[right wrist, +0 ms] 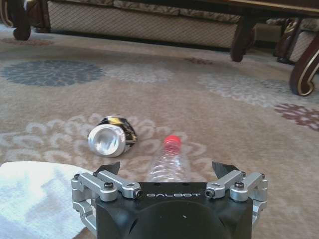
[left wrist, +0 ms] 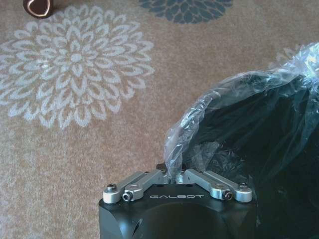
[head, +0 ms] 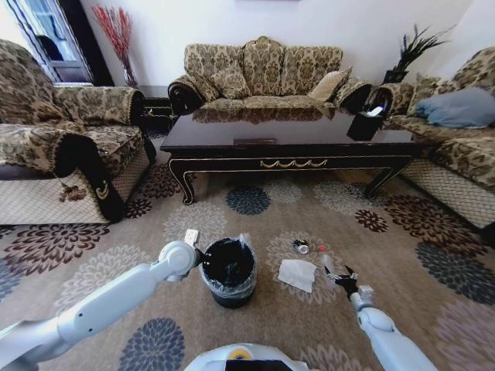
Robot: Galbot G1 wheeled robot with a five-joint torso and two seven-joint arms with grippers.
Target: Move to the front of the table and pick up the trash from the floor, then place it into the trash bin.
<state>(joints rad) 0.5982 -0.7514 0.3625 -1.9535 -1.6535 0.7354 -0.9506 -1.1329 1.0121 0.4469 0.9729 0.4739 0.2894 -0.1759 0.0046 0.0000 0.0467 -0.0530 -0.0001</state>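
The dark table (head: pixel 294 147) stands ahead on the patterned floor (head: pixel 402 255). Between me and it is the black trash bin (head: pixel 229 270), with a clear bag liner (left wrist: pixel 239 114). My left gripper (left wrist: pixel 172 174) is at the bin's rim (head: pixel 203 255), shut on the liner's edge. The trash lies right of the bin: a white napkin (head: pixel 297 274), a silvery can (head: pixel 301 246) and a clear bottle (head: pixel 325 259) with a red cap. My right gripper (head: pixel 340 277) is low over the floor and open, and the bottle (right wrist: pixel 169 159) lies just ahead of and below its fingers (right wrist: pixel 110 168). Just beyond is the can (right wrist: pixel 110 139), and the napkin (right wrist: pixel 35 194) is to the gripper's left.
Patterned sofas stand left (head: pixel 69 154), behind (head: pixel 263 73) and right (head: pixel 456 147) of the table. A black tissue holder (head: pixel 363 124) sits on the table's right end. The table's carved legs (right wrist: pixel 304 64) stand well beyond the trash. Open carpet surrounds the bin.
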